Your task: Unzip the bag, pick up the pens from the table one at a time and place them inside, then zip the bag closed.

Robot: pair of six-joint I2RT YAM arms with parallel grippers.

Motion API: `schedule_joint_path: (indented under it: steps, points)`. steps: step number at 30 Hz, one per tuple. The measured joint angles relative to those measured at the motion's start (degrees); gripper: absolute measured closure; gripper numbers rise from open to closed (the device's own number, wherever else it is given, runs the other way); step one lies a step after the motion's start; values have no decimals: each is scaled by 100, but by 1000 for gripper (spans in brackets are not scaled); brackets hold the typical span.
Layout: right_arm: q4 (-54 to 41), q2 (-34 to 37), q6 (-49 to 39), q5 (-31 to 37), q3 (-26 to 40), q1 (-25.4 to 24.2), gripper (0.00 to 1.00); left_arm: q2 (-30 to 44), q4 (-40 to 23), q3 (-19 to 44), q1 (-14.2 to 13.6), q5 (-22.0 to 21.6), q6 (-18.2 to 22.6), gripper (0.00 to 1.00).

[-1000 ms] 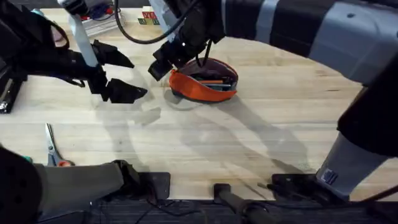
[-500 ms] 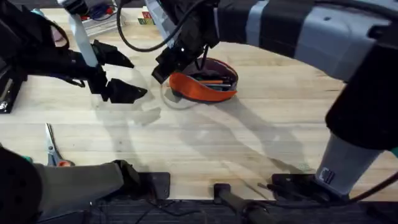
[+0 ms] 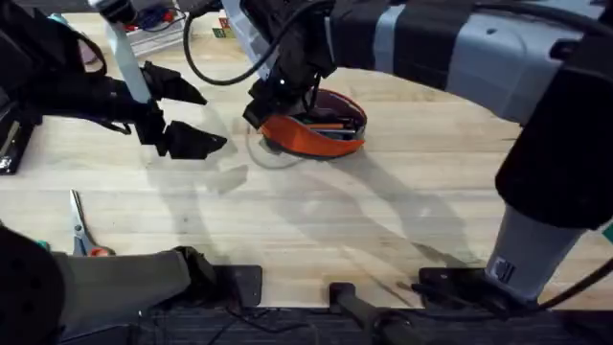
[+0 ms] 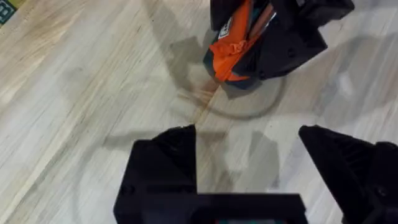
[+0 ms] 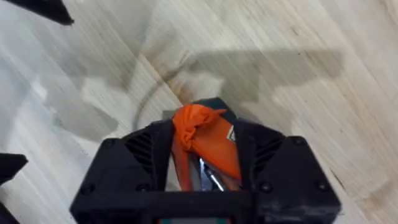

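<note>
Bag (image 3: 316, 129) — orange pouch with dark base, lying on the table (image 3: 316, 220) toward its far middle, mouth open, an orange pen (image 3: 326, 126) visible inside against the lining. Right gripper (image 3: 263, 107) — at the bag's left end, its black fingers (image 5: 146, 149) still closing around a bunched fold of orange fabric (image 5: 202, 134); the left wrist view shows the same end between those fingers, not yet pinched. Left gripper (image 3: 182, 113) — well left of the bag, above bare wood, fingers (image 4: 165, 158) spread wide, holding nothing. Scissors (image 3: 81, 230) — orange-handled, near the table's front left edge, well apart from the bag.
</note>
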Motion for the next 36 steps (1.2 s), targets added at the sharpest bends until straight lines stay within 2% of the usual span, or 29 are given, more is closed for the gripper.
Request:
schedule_joint_path:
  steps: [4, 8, 12, 18, 23, 36]
  points:
    - [-3, 0, -20, 2, 0, 67, 528, 0, 0, 0, 0, 0, 0, 8]
    - [-3, 0, -38, 4, 0, 136, 576, 0, 0, 0, 0, 0, 0, 8]
    - [-3, 0, -66, 21, 0, 169, 745, 0, 0, 0, 0, 1, 0, 8]
    - [-3, 0, -83, 20, 0, 180, 905, 0, 0, 0, 0, 1, 0, 8]
    - [-3, 0, -83, 19, 0, 180, 961, 0, 0, 0, 0, 2, 0, 8]
    - [98, 0, -83, 21, 0, 180, 970, 0, 0, 0, 0, 2, 0, 8]
